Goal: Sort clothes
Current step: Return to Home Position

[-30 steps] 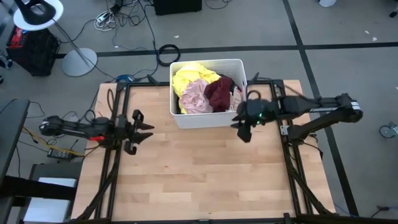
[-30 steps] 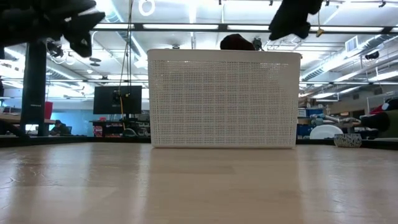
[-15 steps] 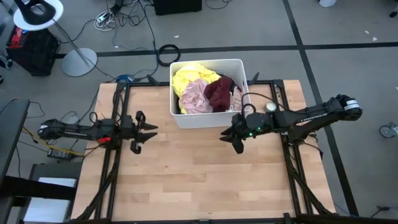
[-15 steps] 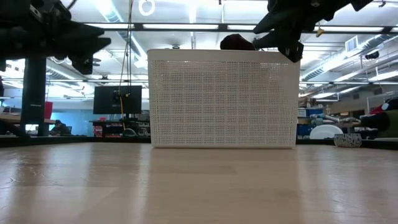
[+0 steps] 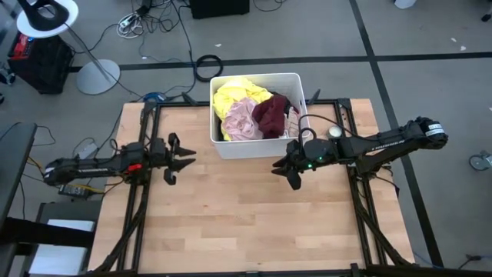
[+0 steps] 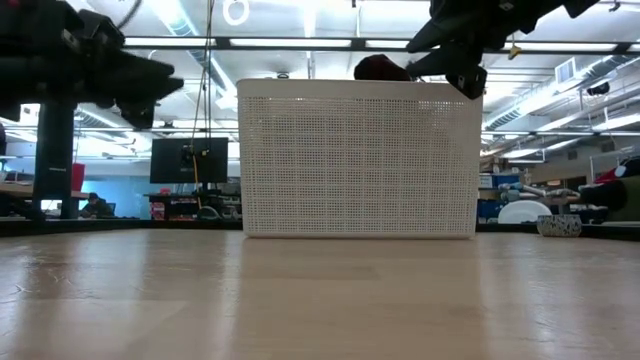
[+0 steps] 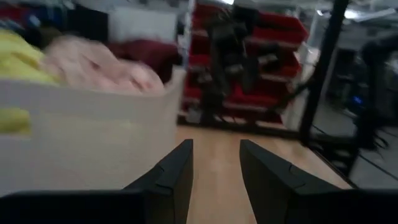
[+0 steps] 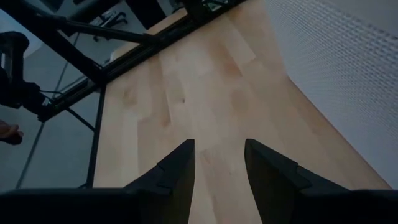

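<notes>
Yellow, pink and maroon clothes (image 5: pixel 250 114) in the white bin (image 5: pixel 254 148) at upper centre, we see left gripper (image 5: pixel 183 160) parted, empty, mid-left, right gripper (image 5: pixel 284 173) parted, empty, by the bin's lower-right corner.

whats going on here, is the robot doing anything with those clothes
Nothing is being handled right now. The yellow garment, pale pink garment and maroon garment lie piled in the white bin at the far edge of the table. The left tool hangs open and empty over the table's left side. The right tool hangs open and empty just off the bin's front right corner.
</notes>
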Controlling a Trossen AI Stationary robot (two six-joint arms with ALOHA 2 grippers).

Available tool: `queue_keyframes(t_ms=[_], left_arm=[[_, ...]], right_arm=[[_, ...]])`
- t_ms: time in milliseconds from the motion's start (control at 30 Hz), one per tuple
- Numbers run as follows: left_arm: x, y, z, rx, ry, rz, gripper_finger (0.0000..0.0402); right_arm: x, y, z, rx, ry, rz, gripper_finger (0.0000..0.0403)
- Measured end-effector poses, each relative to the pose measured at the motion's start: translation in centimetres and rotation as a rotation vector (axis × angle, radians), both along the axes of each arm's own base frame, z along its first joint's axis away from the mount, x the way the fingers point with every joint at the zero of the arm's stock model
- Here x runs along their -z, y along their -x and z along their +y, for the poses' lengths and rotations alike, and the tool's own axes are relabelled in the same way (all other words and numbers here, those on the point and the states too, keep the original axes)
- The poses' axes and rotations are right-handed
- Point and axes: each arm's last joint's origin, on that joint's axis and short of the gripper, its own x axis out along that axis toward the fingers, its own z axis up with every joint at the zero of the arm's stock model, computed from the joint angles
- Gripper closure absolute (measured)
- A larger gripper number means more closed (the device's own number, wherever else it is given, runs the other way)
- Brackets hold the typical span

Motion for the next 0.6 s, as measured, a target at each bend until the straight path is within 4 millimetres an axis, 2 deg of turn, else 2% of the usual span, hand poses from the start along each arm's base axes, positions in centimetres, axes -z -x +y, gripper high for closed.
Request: queue_keyframes(t_ms=[100,267,467,600], left_arm=[[0.6,0.0,0.0,0.048,0.028,0.064,0.0264],[0.6,0.0,-0.2,0.131,0.016,0.064,0.0264],[1.3,0.7,-0.4,0.147,0.077,0.136,0.0264],[0.9,1.5,-0.4,0.132,0.067,0.084,0.0264]], right_arm=[[0.1,0.1,0.0,-0.001,0.004,0.012,0.0262],[0.2,0.1,0.0,0.0,0.004,0.023,0.0261],[0.2,0.1,0.0,0.005,-0.009,0.024,0.0261],[0.2,0.2,0.3,-0.004,-0.009,0.026,0.0262]])
